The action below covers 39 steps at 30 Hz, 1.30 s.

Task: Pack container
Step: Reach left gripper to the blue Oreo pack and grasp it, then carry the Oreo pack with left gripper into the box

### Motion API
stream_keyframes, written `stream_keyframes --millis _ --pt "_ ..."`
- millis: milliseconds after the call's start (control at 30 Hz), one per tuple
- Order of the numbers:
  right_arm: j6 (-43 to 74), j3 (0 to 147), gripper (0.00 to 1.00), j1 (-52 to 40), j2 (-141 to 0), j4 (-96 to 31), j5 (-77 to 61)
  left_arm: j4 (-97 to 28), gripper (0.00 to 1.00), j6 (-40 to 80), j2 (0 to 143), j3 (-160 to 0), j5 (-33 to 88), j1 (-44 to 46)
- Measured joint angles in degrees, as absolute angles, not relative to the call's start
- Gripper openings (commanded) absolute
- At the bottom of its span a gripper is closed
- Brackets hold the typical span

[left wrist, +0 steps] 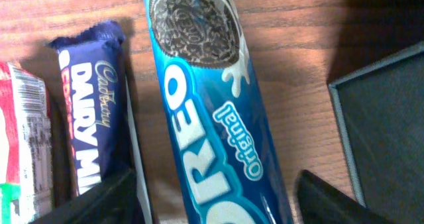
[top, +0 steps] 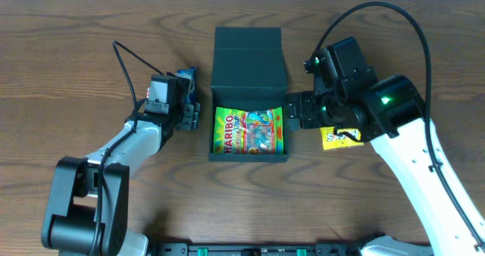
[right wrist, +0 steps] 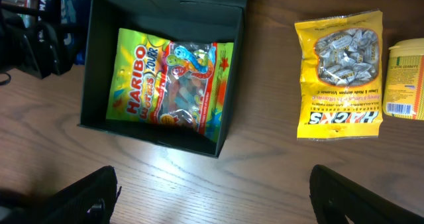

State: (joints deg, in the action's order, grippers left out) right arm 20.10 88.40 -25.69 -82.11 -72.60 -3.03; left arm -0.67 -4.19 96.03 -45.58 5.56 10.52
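The dark teal container (top: 249, 157) stands open at the table's middle, its flap lid (top: 248, 59) folded back. A Haribo bag (top: 248, 131) lies inside it. My left gripper (left wrist: 215, 201) is open, its fingers on either side of a blue Oreo roll (left wrist: 212, 105) lying on the table left of the container; neither finger touches the roll. My right gripper (right wrist: 222, 197) is open and empty above bare wood, just right of the container (right wrist: 93, 71), with the Haribo bag (right wrist: 169, 85) in view. In the overhead view the left gripper (top: 191, 113) and right gripper (top: 292, 110) flank the container.
A Cadbury Dairy Milk bar (left wrist: 93, 118) and a red-and-white packet (left wrist: 23, 138) lie left of the Oreo roll. A yellow Hacks sweets bag (right wrist: 341, 75) and a yellow tub (right wrist: 405, 81) lie right of the container; the bag partly shows under my right arm (top: 337, 138).
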Motion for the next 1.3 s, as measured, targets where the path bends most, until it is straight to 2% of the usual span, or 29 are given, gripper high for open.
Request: stream_keyframes --millis 333,467,600,833,967,1100,1300 --pt "20.10 88.40 0.92 -25.69 -82.11 -72.53 -3.03 1.58 0.63 -4.14 99.22 -45.89 6.70 10.52" --pt "20.10 88.40 0.92 -25.69 -82.11 -72.42 -3.03 1.72 0.39 -4.43 99.35 -45.91 7.31 10.52" --pt "20.10 88.40 0.95 -25.69 -82.11 -72.34 -2.52 -0.27 0.30 -4.29 99.35 -46.83 7.49 10.52" --pt "19.86 88.40 0.94 -23.09 -82.11 -72.66 -0.10 -17.65 0.07 -5.30 97.97 -58.78 7.49 10.52" --pt "18.96 88.40 0.92 -19.09 -82.11 -73.45 0.05 -23.68 0.06 -14.28 89.60 -65.84 7.22 11.55" --pt "18.24 88.40 0.95 -14.39 -82.08 -73.84 0.12 -28.21 0.06 -27.33 80.31 -67.85 8.25 17.19" --pt "17.15 88.40 0.99 -2.98 -78.13 -73.89 0.21 -34.92 0.06 -47.16 80.27 -67.92 16.43 27.53"
